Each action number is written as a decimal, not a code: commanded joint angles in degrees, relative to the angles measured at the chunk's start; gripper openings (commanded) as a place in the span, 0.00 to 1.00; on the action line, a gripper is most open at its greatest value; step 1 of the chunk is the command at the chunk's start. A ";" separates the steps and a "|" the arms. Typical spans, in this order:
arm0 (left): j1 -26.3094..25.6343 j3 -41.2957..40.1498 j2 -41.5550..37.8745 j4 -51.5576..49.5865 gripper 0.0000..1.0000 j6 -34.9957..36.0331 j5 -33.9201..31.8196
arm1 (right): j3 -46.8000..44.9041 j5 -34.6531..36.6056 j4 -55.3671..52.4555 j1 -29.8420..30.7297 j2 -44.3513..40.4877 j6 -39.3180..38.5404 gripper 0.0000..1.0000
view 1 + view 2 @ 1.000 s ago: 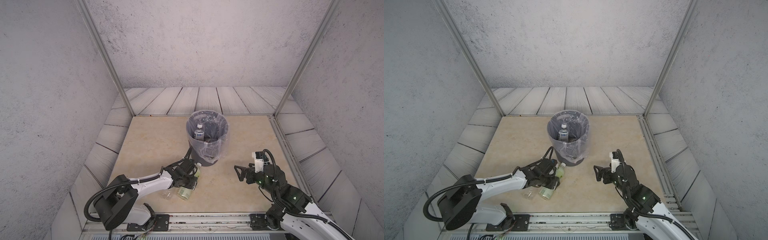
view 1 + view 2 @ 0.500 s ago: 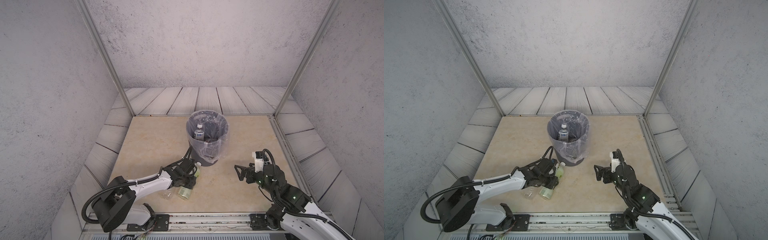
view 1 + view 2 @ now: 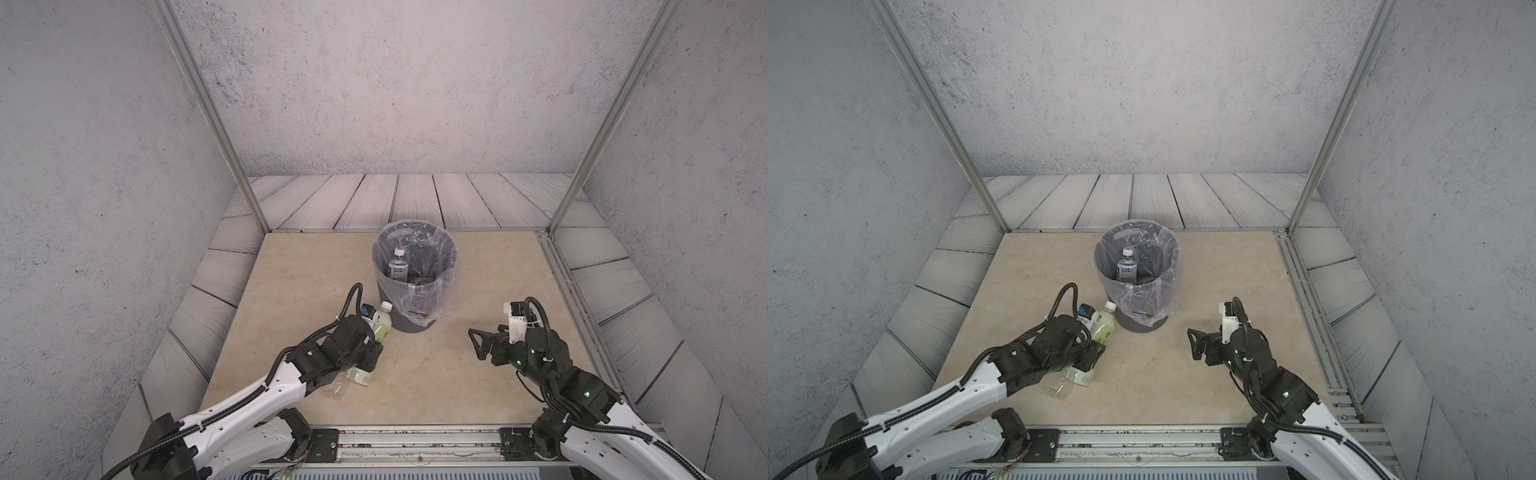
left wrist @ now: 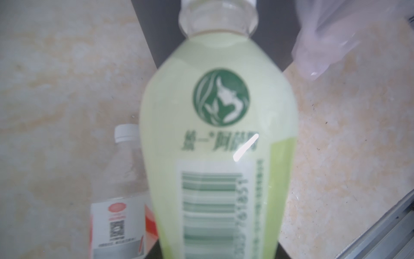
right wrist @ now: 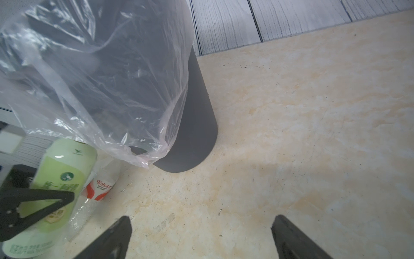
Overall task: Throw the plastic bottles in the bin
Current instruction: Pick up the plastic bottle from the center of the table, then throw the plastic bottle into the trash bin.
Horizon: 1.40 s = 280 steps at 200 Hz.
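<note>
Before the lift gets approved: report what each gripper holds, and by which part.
The left gripper is shut on the pale green bottle, clamped around the middle of its body, cap end free. The right gripper is open and holds nothing.

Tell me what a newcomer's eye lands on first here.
The dark bin, lined with a clear bag, stands mid-table with one bottle inside. Right beside its base, the left pincer is shut on a pale green bottle, with a clear red-labelled bottle lying next to it. The right pincer hangs open and empty on the bin's other side.
</note>
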 commanded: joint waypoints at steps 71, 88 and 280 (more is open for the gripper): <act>-0.44 6.38 -18.34 -13.29 0.48 4.83 -11.54 | 2.82 -2.93 -0.16 -0.01 1.99 -1.07 1.00; -0.50 8.89 -20.47 -13.82 0.48 6.80 -13.06 | 2.95 -3.39 -0.16 -0.01 2.31 -0.90 1.00; 14.70 46.29 22.80 16.15 1.00 10.83 12.97 | 4.26 -4.99 0.19 -0.01 0.94 -0.52 1.00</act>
